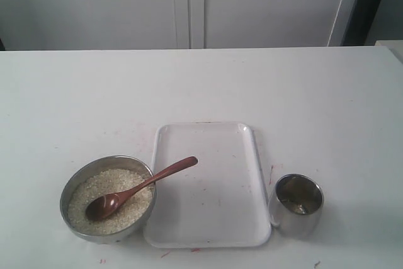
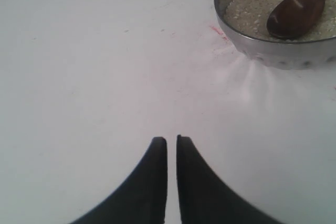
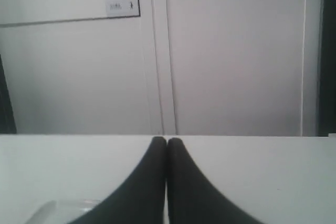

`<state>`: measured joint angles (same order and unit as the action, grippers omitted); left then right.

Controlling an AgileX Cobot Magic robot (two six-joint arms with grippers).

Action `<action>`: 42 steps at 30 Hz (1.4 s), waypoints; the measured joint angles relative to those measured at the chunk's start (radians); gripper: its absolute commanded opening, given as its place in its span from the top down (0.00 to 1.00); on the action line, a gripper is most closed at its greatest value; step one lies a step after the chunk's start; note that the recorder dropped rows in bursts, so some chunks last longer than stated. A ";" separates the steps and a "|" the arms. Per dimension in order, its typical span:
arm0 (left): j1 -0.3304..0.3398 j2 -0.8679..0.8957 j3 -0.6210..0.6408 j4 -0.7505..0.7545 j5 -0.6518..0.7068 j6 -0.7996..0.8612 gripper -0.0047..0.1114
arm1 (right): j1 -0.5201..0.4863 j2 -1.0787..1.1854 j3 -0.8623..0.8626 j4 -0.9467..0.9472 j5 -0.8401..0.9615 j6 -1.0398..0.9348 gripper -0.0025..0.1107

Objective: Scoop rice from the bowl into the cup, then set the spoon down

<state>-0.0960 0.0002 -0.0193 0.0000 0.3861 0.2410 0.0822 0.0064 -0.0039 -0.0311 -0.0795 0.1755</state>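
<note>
The steel bowl (image 1: 73,188) sits near the front left of the table, filled with pale rice (image 1: 101,186). The reddish-brown wooden spoon (image 1: 140,187) lies in it, its scoop on the rice and its handle leaning over the rim toward the tray. The small steel cup (image 1: 297,205) stands at the front right. Neither gripper shows in the exterior view. In the left wrist view my left gripper (image 2: 171,140) is shut with a thin slit, empty, over bare table some way from the bowl (image 2: 273,51), rice (image 2: 249,9) and spoon (image 2: 299,9). My right gripper (image 3: 167,140) is shut and empty.
A white rectangular tray (image 1: 208,212) lies between bowl and cup, with nothing on it. Small red specks mark the table around it. A white cabinet wall (image 1: 189,4) stands behind the table's far edge.
</note>
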 measured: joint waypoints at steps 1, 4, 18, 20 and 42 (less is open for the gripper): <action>0.000 0.000 0.000 0.000 0.000 0.000 0.84 | 0.000 0.000 0.000 0.000 -0.018 0.037 0.98; 0.000 0.000 0.000 0.000 0.000 0.000 0.84 | 0.000 0.000 0.000 0.000 -0.068 0.137 0.98; 0.000 0.000 0.000 0.000 0.000 0.000 0.84 | 0.000 0.000 -0.082 0.002 0.205 0.374 0.98; 0.000 0.000 0.000 0.000 0.000 0.000 0.84 | 0.007 0.018 -0.130 0.002 0.263 0.370 0.98; 0.000 0.000 0.000 0.000 0.000 0.000 0.84 | 0.189 1.063 -1.119 0.428 1.012 -0.490 0.98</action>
<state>-0.0960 0.0002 -0.0193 0.0000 0.3861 0.2410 0.2709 1.0695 -1.1234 0.3969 0.9323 -0.3142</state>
